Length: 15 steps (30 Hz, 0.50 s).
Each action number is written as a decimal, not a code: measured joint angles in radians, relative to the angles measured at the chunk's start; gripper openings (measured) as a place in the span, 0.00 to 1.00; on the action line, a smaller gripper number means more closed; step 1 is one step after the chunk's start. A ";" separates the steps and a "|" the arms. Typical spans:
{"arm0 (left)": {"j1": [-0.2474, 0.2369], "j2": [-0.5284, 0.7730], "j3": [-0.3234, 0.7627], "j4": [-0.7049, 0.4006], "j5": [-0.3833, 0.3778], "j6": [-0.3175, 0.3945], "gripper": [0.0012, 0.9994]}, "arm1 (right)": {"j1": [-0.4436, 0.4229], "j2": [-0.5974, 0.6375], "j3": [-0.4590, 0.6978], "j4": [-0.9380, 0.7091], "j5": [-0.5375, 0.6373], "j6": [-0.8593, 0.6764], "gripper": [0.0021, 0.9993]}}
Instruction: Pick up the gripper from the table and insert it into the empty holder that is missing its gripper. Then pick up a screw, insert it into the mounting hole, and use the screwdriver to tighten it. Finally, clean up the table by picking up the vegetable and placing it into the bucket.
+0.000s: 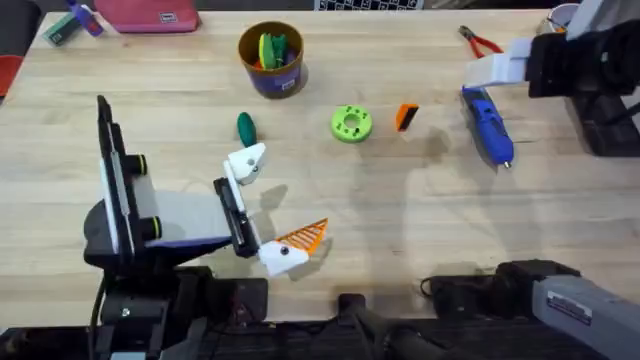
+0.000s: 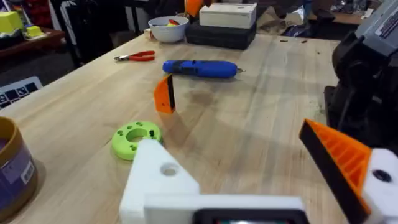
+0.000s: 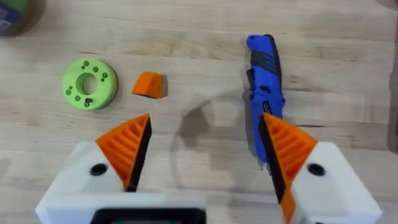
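A small orange ridged plastic gripper finger (image 1: 405, 117) lies on the wooden table (image 1: 400, 220) between a light green disc (image 1: 351, 123) and the blue pen-shaped screwdriver (image 1: 488, 127). The right gripper (image 3: 202, 158) hovers open above; the left gripper (image 1: 268, 205), one holder (image 2: 158, 177) bare, rests open.

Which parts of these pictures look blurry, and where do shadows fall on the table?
Left wrist view: the white holder up close is soft, the screwdriver sharper. Right wrist view: a round shadow darkens the table beside the screwdriver. Overhead view: faint shadows lie below the loose gripper.
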 joint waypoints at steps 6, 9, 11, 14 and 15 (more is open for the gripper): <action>0.000 0.000 0.000 0.003 -0.010 -0.004 0.99 | 0.000 0.000 0.000 0.000 0.000 0.000 0.99; 0.000 0.000 0.000 0.006 -0.027 -0.027 0.99 | 0.000 0.000 0.000 0.000 0.000 0.000 0.99; 0.000 0.000 0.000 0.008 -0.038 -0.036 0.99 | 0.000 0.000 0.000 0.000 0.000 0.000 0.99; 0.000 0.000 0.000 0.012 -0.061 -0.046 0.99 | 0.000 0.000 0.000 0.000 0.000 0.000 0.99; 0.000 0.000 0.000 0.013 -0.064 -0.047 0.99 | 0.000 0.000 0.000 0.000 0.000 0.000 0.99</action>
